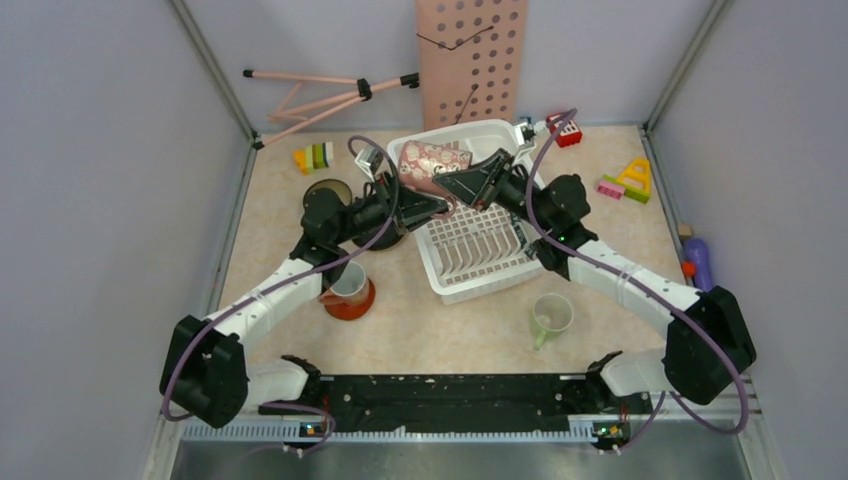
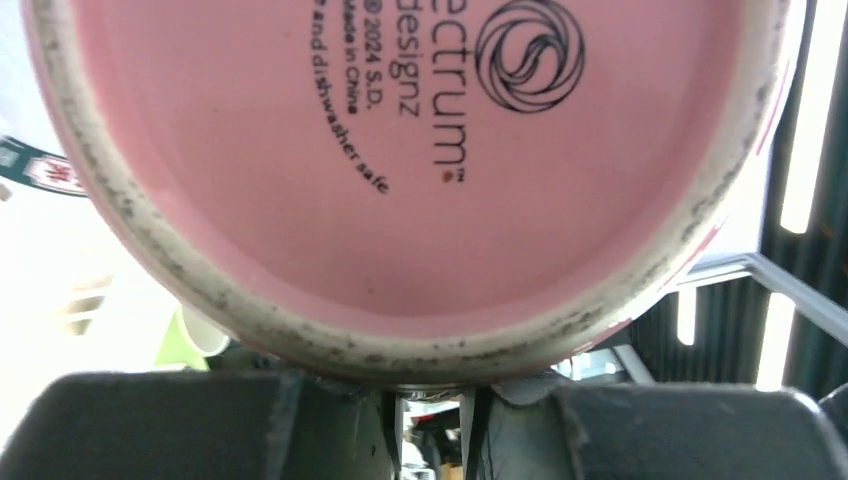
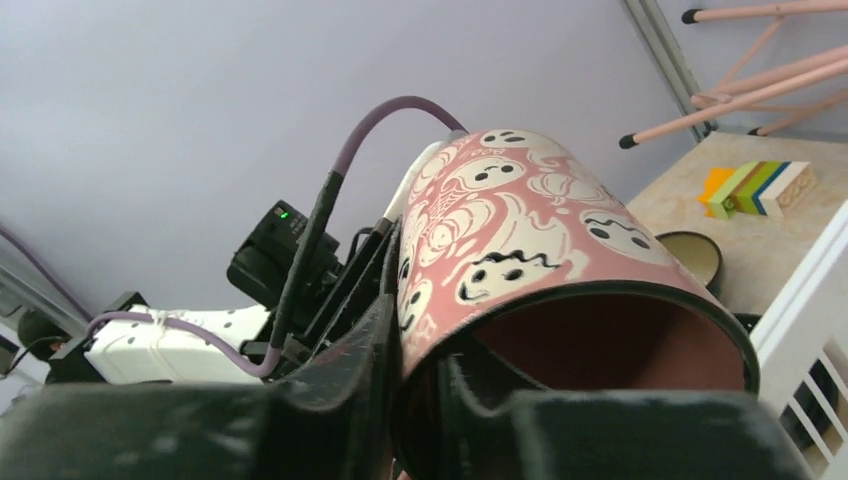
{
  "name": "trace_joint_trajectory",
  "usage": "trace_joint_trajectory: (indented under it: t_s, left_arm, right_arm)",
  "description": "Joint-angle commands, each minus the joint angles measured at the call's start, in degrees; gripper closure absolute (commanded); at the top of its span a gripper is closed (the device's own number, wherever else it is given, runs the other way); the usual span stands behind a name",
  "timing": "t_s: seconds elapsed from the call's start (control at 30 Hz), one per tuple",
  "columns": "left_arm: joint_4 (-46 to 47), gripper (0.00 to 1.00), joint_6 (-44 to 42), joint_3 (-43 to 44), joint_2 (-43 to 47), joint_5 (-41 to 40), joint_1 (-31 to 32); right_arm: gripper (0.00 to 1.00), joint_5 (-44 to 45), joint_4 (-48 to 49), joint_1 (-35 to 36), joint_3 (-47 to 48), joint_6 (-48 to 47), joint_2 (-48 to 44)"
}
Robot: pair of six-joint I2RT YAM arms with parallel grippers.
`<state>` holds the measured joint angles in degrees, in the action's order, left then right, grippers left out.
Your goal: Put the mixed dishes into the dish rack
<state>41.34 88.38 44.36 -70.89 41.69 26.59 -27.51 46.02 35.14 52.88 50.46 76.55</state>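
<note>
The pink mug (image 1: 432, 160), with white ghost faces, hangs on its side over the far end of the white dish rack (image 1: 480, 262). My right gripper (image 1: 462, 182) is shut on its rim (image 3: 560, 290), one finger inside and one outside (image 3: 420, 370). My left gripper (image 1: 428, 205) is at the mug's handle, with its jaws nearly together (image 2: 430, 400) under the base rim. A pale green mug (image 1: 551, 317) lies near the front right. A small cup (image 1: 349, 283) stands on the orange-red saucer (image 1: 355, 308). A dark round dish (image 1: 327, 190) sits left of the rack.
Toy blocks lie at the back left (image 1: 314, 157) and back right (image 1: 628, 182). A purple bottle (image 1: 698, 262) lies at the right wall. A pink pegboard (image 1: 470, 60) and a pink tripod (image 1: 320, 95) are at the back. A dish with a dark green patterned rim stands at the rack's right side.
</note>
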Motion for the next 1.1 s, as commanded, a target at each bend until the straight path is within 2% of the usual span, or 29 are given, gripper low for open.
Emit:
trace_joint_trajectory:
  t_s: [0.0, 0.03, 0.13, 0.23, 0.33, 0.5, 0.57, 0.67, 0.73, 0.83, 1.07]
  left_arm:
    - [-8.4, 1.0, -13.8, 4.7, 0.0, -5.1, 0.6]
    - [-13.5, 1.0, -17.4, 5.6, 0.4, -6.7, 0.5]
    - [-24.4, 1.0, -27.3, 9.5, 0.9, -12.4, 0.5]
    - [-31.8, 1.0, -35.5, 13.7, 0.1, -17.4, 0.5]
    - [-33.9, 1.0, -40.7, 16.5, -1.8, -21.7, 0.5]
    - [-40.7, 1.0, -48.8, 25.3, -9.4, -26.7, 0.6]
    - [-43.2, 1.0, -50.8, 28.3, -12.9, -28.1, 0.6]
    - [-41.0, 1.0, -52.8, 30.4, -17.4, -30.4, 0.7]
    - [-37.2, 1.0, -53.5, 31.0, -20.3, -31.9, 0.8]
    - [-37.8, 1.0, -54.8, 34.5, -23.8, -31.6, 0.9]
    - [-39.4, 1.0, -55.5, 36.4, -22.7, -32.2, 1.0]
  right_arm:
    - [0.62, 2.1, 7.9, 0.7, -0.8, -1.6, -5.0]
    - [0.5, 3.9, 4.8, 0.7, -1.4, -2.8, -6.0]
    - [0.31, 9.5, -4.2, 0.2, -2.1, -5.4, -9.3]
    - [0.21, 14.4, -11.7, -0.2, -2.6, -6.6, -12.1]
    - [0.13, 19.4, -19.9, -0.6, -2.1, -7.5, -13.9]
    - [0.12, 28.7, -32.8, -1.3, -0.5, -7.9, -16.2]
    - [0.12, 31.7, -34.2, -1.4, -1.3, -9.0, -18.1]
    - [0.12, 34.5, -35.4, -1.4, -2.6, -10.7, -20.7]
    - [0.12, 35.3, -36.2, -1.5, -2.7, -11.6, -21.6]
    - [0.12, 35.9, -38.2, -1.5, -2.4, -13.0, -21.8]
    - [0.13, 34.3, -43.4, -1.6, 2.4, -15.6, -17.1]
